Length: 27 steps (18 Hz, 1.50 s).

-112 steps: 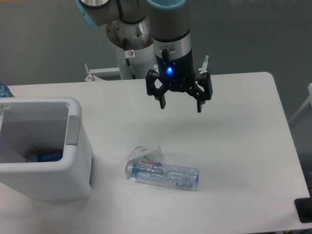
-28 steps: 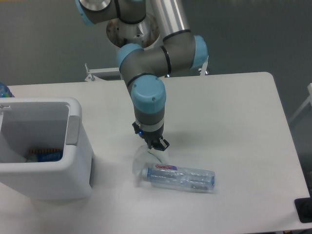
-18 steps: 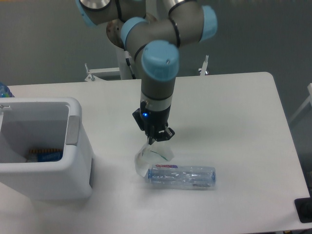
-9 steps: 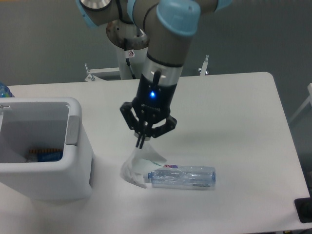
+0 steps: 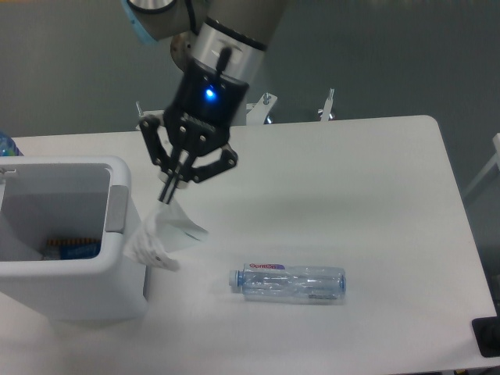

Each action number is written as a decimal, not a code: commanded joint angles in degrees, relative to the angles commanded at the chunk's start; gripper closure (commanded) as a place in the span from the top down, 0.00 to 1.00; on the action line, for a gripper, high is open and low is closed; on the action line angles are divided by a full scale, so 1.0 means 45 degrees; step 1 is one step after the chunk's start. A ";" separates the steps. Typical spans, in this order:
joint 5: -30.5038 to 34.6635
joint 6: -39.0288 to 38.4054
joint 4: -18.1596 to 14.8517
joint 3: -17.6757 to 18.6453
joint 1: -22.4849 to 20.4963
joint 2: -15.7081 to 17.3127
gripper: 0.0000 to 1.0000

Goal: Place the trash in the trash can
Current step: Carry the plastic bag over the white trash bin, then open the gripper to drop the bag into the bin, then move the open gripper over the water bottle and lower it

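White tabletop [image 5: 375, 180], grey wall behind, and the arm is up in the air with a catch: the gripper [image 5: 168, 194] has its two fingers pinched together on the top edge of the white paper [image 5: 162, 234], which dangles below it like a limp rag, clear of the table. Holding it by the upper edge lets the rest hang free, so nothing drags across the surface. The paper hangs just beside the right wall of the trash can [image 5: 117, 176], its lower folds brushing or nearly brushing that wall, not yet over the opening, so I'd say it is partway through the carry and needs to go further left and stay high enough to clear the thick rim. Inside the bin something dark with a blue edge [image 5: 72, 248] lies at the bottom. Over on the table the plastic bottle [image 5: 287, 282] lies on its side, cap toward the bin, well apart from the gripper and untouched, looking like the second item to collect once this paper is dropped.
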State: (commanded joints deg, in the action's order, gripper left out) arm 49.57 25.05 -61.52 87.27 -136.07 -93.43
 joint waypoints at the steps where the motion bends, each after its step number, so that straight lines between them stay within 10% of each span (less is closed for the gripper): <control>1: 0.0039 0.0019 0.0019 0.0136 0.0274 0.0000 0.00; 12: 0.0059 0.0195 0.0098 0.0997 0.2072 -0.0019 0.01; 16: 0.0039 0.0176 0.0097 0.0977 0.2171 -0.0039 0.26; 19: 0.0039 0.0604 0.0641 0.0997 0.2210 -0.0117 0.98; 27: 0.0272 0.0411 0.1054 0.0374 0.1996 -0.0486 1.00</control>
State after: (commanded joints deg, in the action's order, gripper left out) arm 50.79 26.90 -56.78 88.96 -127.09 -95.61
